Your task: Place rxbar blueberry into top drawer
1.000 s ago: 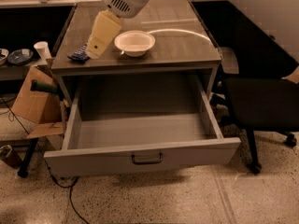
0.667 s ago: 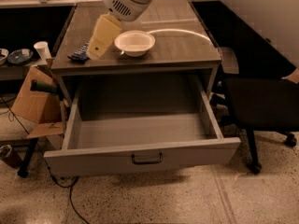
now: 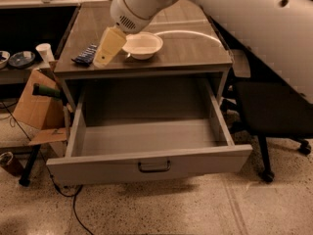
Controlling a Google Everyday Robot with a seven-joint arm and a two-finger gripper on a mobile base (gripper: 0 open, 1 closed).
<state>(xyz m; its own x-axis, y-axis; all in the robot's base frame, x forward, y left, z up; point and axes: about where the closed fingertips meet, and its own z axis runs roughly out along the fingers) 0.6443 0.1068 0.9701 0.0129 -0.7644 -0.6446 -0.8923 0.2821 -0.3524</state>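
The rxbar blueberry [image 3: 85,55] is a small dark navy bar lying on the left part of the wooden tabletop [image 3: 195,48], near its front-left corner. The gripper [image 3: 103,58] hangs from the white arm, its pale yellow fingers [image 3: 110,45] pointing down just to the right of the bar, well above it. The top drawer [image 3: 146,146] is pulled fully open below the tabletop, grey inside, with nothing in it, and has a dark handle [image 3: 154,166] on its front panel.
A white round bowl [image 3: 142,45] sits on the tabletop right of the gripper. A cardboard box [image 3: 36,106] and paper cup [image 3: 45,52] stand at the left. A black office chair [image 3: 274,116] stands at the right. The arm's large white link [image 3: 244,18] fills the upper right.
The gripper has stayed well above the bar on the tabletop, shifting only slightly. The bar, bowl and open drawer have not moved.
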